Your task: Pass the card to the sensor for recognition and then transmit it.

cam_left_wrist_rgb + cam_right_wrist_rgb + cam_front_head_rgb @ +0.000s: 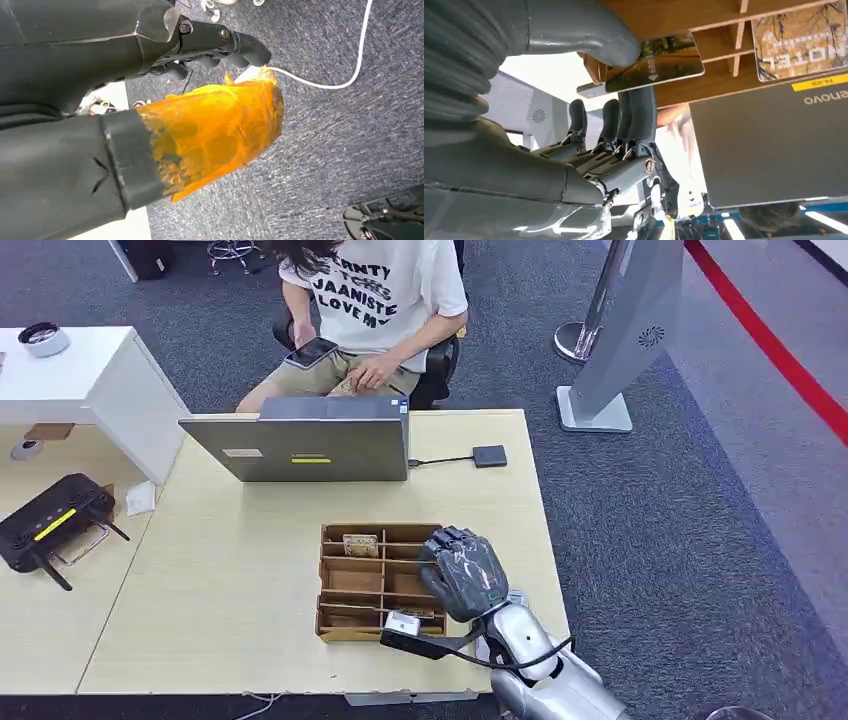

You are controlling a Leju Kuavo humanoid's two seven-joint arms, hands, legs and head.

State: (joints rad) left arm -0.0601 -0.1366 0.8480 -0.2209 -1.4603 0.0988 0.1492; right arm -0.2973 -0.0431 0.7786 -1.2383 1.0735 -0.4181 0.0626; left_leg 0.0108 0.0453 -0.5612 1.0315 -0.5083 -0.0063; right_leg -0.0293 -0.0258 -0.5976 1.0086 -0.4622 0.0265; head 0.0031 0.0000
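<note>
Pinching a card (649, 62) between thumb and fingers, the right hand (463, 570) hovers at the right side of the wooden tray (335, 580) on the tabletop (230, 570). That hold looks shallow, though the view is partly blocked, so the card could slip on the way to the far small black sensor (490, 456). The left hand (200, 45), hanging over the floor, is open.

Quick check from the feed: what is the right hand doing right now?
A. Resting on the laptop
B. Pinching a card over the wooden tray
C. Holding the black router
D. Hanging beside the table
B: the right wrist view shows the right hand pinching a card between thumb and fingers at the wooden tray.
</note>
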